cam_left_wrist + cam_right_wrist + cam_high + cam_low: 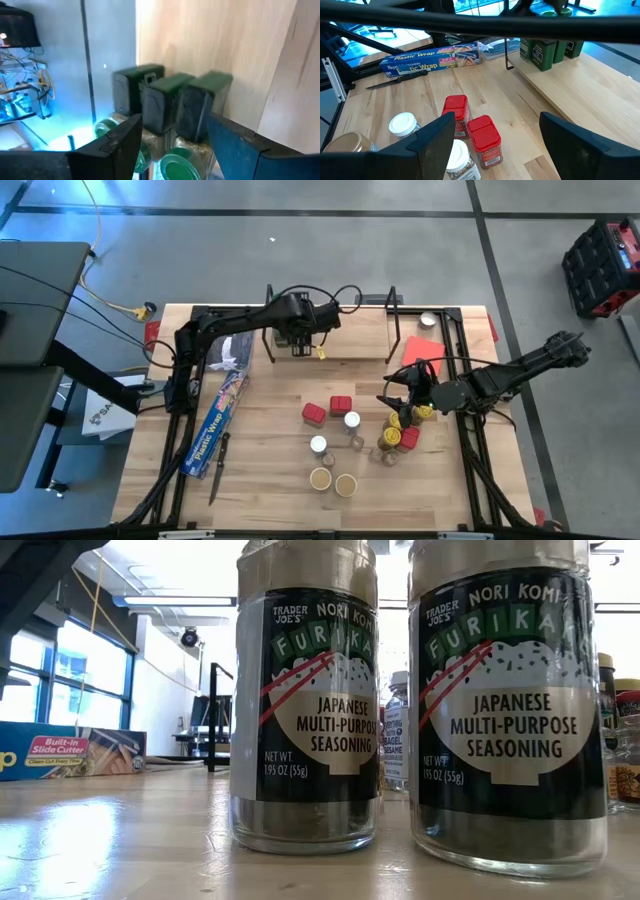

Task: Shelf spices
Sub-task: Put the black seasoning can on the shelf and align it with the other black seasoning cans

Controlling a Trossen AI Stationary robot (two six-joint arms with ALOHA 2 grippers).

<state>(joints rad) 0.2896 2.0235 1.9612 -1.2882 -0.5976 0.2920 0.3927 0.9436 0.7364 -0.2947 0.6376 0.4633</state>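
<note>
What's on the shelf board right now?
At the left end of the shelf stand three dark green tins, with green-lidded jars beside them under the left gripper. The arm covers any more there; the rest of the board looks bare.

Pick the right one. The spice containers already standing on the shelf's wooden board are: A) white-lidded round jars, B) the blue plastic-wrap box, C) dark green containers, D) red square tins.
C: the right wrist view shows dark green containers standing in a row on the shelf, while the red square tins and a white-lidded jar are on the table.
</note>
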